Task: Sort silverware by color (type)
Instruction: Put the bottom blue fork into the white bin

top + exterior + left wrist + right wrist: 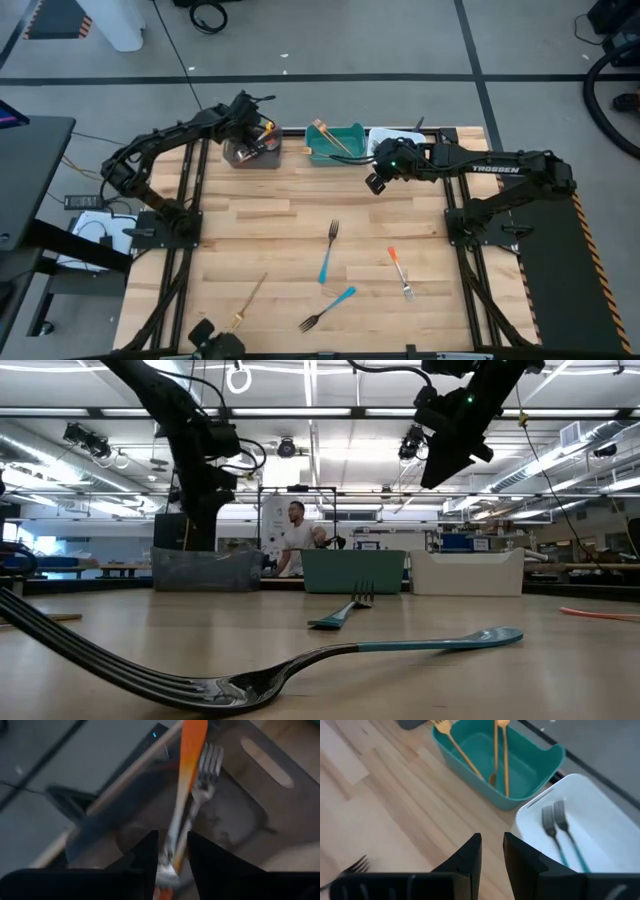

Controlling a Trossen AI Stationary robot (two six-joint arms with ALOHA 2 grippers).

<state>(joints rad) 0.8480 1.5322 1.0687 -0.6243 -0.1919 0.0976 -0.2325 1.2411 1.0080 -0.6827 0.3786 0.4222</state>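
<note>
My left gripper (262, 135) hangs over the grey bin (252, 153) at the far left, open and pointing steeply down into it. An orange-handled fork (189, 765) runs up out of the gap between its fingers, beside a second fork (207, 762) in the bin. My right gripper (375, 183) hovers open and empty above the wood, near the teal bin (530, 775) with gold forks (500, 755) and the white bin (615, 840) with two blue-handled forks (560, 827). On the table lie two blue forks (328, 252) (327, 308), an orange fork (400, 272) and a gold fork (250, 300). My left gripper's fingers (147, 855) stand on either side of the orange-handled fork's metal neck (172, 835), coming from above at a slant. The gap is wider than the neck, and I cannot tell whether either finger touches it. The fork's far end rests in the grey bin.
The three bins stand in a row along the far edge. Free wood lies between them and the loose forks toward the near edge. A person (295, 540) stands in the room beyond the table.
</note>
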